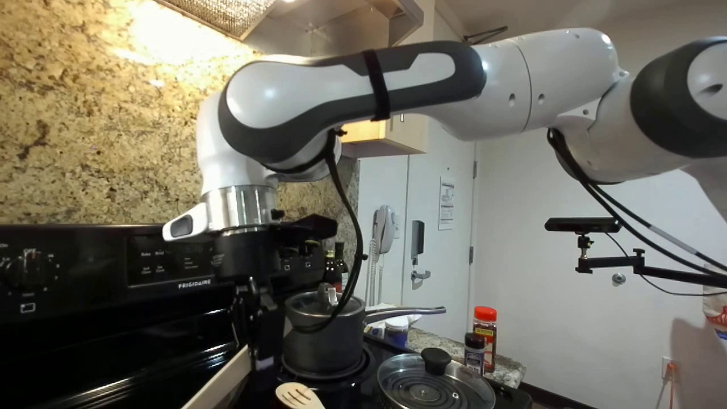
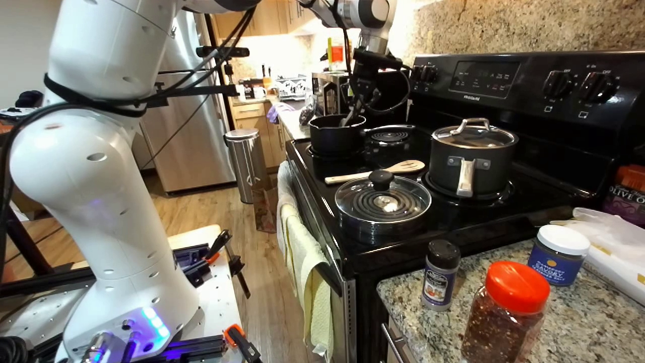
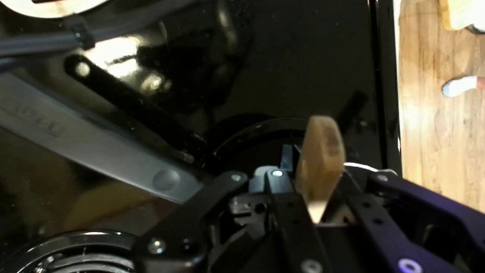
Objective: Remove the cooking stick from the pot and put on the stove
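Black fingers: closed on the stick, one to each side of it.
Gripper: black, above the pot.
Stick: pale tan wood, end blunt and tapered in the wrist view; tilted. In an exterior view a slanting length, too dim to name its colour, runs from the gripper down inside the pot's rim.
Pot: dark metal, on a front burner; silver handle out to the side.
Spoon: pale wood, slotted, flat on the stove between pot and lid; slotted end toward the panel.
Lid: clear glass, metal rim, black knob; over a front burner, coil seen through it.
Saucepan: dark grey, glass-topped, on a rear burner; seen in both exterior views.
Stove: glossy black.
Panel: raised at the back, knobbed, lettered "FRIGIDAIRE".
Towel: pale yellow, hung on the stove's front.
Counter: speckled granite; bears a black-capped shaker, a red-capped jar and a white-lidded blue tub.
Arm: white and grey, black strap around it.
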{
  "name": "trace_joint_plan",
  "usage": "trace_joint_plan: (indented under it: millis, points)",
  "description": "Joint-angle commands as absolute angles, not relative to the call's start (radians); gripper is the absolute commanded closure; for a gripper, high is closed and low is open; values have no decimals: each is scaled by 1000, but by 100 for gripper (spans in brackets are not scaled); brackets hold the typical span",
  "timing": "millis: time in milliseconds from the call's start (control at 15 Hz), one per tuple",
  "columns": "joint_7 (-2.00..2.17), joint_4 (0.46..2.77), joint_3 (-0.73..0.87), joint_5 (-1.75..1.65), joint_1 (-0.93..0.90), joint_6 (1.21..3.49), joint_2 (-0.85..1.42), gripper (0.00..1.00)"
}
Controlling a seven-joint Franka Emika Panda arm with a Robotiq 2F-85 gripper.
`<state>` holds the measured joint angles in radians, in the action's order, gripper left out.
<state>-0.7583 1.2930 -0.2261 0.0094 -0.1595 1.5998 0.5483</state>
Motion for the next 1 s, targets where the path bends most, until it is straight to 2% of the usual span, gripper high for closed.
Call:
trace_joint_plan:
  millis: [0, 933]
  points:
    - [-761, 1350, -228, 55, -132, 1656, 480, 98]
    - [-762, 1424, -220, 70, -122, 1676, 470, 98]
